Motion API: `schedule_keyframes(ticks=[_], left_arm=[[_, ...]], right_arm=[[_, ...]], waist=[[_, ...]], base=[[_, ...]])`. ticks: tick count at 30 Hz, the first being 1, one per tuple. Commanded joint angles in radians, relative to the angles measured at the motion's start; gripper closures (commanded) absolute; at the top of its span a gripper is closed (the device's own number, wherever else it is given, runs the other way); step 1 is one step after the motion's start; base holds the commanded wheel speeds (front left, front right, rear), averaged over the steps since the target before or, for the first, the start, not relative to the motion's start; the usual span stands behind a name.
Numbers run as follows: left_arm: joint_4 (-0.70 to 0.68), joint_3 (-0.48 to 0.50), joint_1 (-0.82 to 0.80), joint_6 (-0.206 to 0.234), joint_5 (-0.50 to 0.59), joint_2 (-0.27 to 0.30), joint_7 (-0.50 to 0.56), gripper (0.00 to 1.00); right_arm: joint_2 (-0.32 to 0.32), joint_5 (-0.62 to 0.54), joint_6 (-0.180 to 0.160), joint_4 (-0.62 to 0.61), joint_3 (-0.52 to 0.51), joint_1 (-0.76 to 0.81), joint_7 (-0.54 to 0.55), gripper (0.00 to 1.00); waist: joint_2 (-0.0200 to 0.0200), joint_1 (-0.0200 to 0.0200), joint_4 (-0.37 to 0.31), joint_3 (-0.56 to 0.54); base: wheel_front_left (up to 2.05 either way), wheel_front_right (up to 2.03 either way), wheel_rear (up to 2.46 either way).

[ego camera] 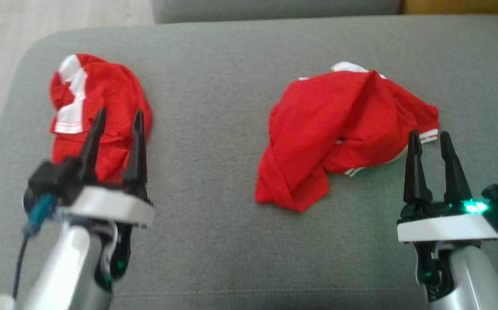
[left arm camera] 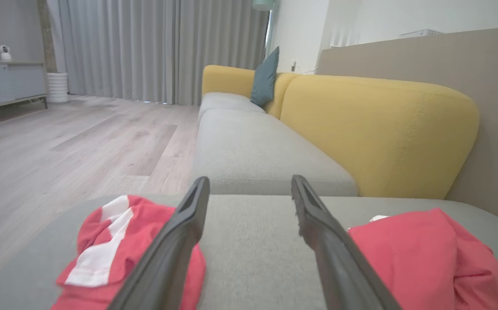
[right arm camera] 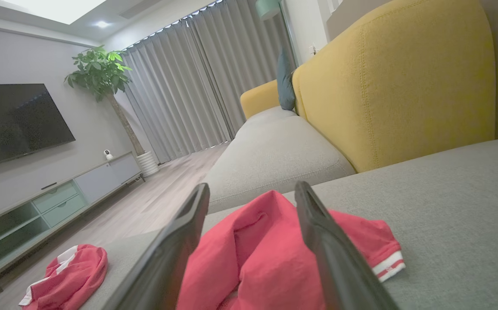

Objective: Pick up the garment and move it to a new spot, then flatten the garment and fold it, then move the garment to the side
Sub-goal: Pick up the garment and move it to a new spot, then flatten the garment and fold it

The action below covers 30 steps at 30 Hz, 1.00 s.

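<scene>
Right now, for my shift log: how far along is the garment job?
Nothing looks done: the left garment and the right garment both lie crumpled on the grey cushion. In hand: the left gripper and right gripper are open, holding nothing, each poised at a garment. Left: picking up, moving, flattening, folding, setting aside.

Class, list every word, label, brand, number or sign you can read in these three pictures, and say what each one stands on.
No text here can be read.
The white patch on the left garment: perhaps part of a numeral, but crumpled and unreadable.
A small mark on the cuff of the right garment: too small to read.
The TV: dark screen, no text.
</scene>
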Motion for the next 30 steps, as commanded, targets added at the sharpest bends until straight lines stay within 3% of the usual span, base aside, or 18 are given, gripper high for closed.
schedule_keyframes(ticks=[1,10,18,24,30], left_arm=[[-0.041,0.046,-0.032,-0.002,0.01,0.008,-0.005,0.0],[-0.096,0.149,0.128,-0.048,0.108,-0.125,-0.005,0.0],[-0.09,0.198,0.132,-0.115,0.153,-0.173,-0.005,0.0],[-0.067,0.207,0.115,-0.151,0.17,-0.19,-0.005,0.0],[-0.052,0.202,0.085,-0.172,0.179,-0.198,-0.005,0.0]], right_arm=[[-0.005,-0.008,0.008,-0.029,0.018,-0.012,-0.006,0.0],[-0.005,-0.029,0.008,-0.01,-0.002,0.01,-0.006,0.0],[-0.005,-0.033,0.008,0.026,-0.053,-0.01,-0.006,0.0],[-0.005,-0.002,0.008,0.216,-0.17,-0.127,-0.006,0.0],[-0.005,-0.005,0.008,0.513,-0.305,-0.307,-0.006,0.0]], waist=[[0.0,0.0,0.018,-0.019],[0.0,0.0,0.049,-0.059],[0.0,0.0,0.063,-0.039],[0.0,0.0,0.076,0.008],[0.0,0.0,0.102,0.065]], base=[[0.0,0.0,0.0],[0.0,0.0,0.0],[0.0,0.0,0.0],[0.0,0.0,0.0],[0.0,0.0,0.0]])
